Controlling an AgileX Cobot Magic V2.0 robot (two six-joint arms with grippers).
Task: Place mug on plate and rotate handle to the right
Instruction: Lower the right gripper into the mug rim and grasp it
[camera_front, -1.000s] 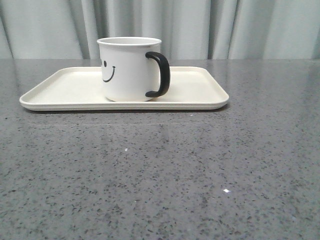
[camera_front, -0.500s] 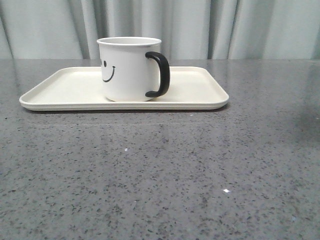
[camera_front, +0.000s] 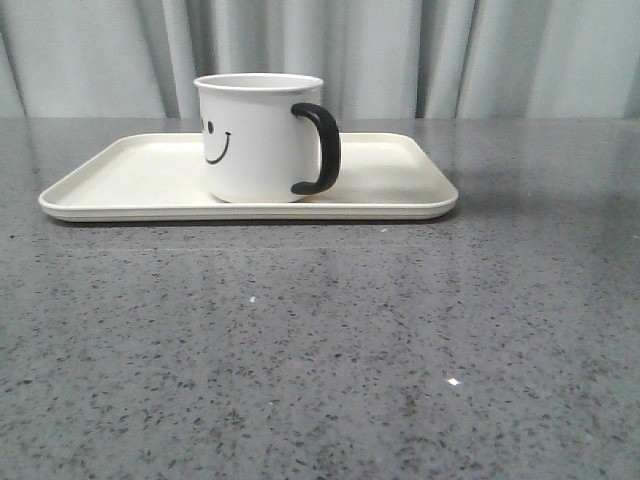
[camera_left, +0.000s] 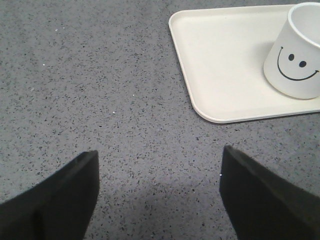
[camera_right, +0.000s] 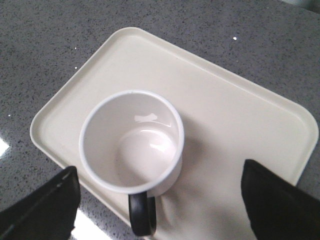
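Because the job is to put the mug on the plate, it helps that in the front view the mug already stands up straight on it, near the middle. Its black handle sticks out at about 4 to 5 o'clock, toward the camera and to the right, so I think the turn has not started yet. No arm shows here.

In the left wrist view, the left gripper is wide open and holds nothing. It hangs over the bare gray table, off the plate's corner, likely because it is not needed.

In the right wrist view, the right gripper is wide open too, with the empty mug between its fingers but not touching them. It looks like it has not grasped the mug yet.
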